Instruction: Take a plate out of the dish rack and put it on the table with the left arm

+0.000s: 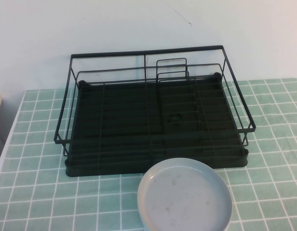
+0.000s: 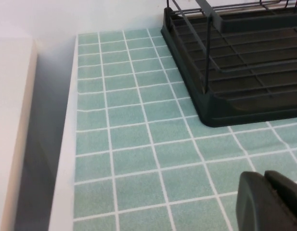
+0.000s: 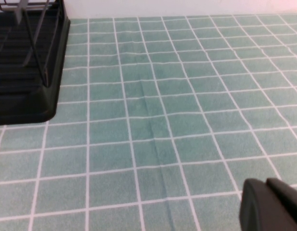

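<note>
The pale grey-blue plate [image 1: 185,196] lies flat on the mint-green tiled table [image 1: 37,192], just in front of the black dish rack [image 1: 153,115], whose tray holds no dishes. The rack also shows in the left wrist view [image 2: 235,62] and in the right wrist view [image 3: 23,72]. Neither arm shows in the high view. My left gripper [image 2: 266,179] hangs shut and empty over bare tiles near the rack's front left corner. My right gripper [image 3: 266,185] hangs shut and empty over bare tiles to the right of the rack.
A white wall stands behind the rack. The table's left edge [image 2: 61,183] runs beside a pale counter [image 2: 8,120]. Small upright wire dividers [image 1: 172,70] stand at the rack's back.
</note>
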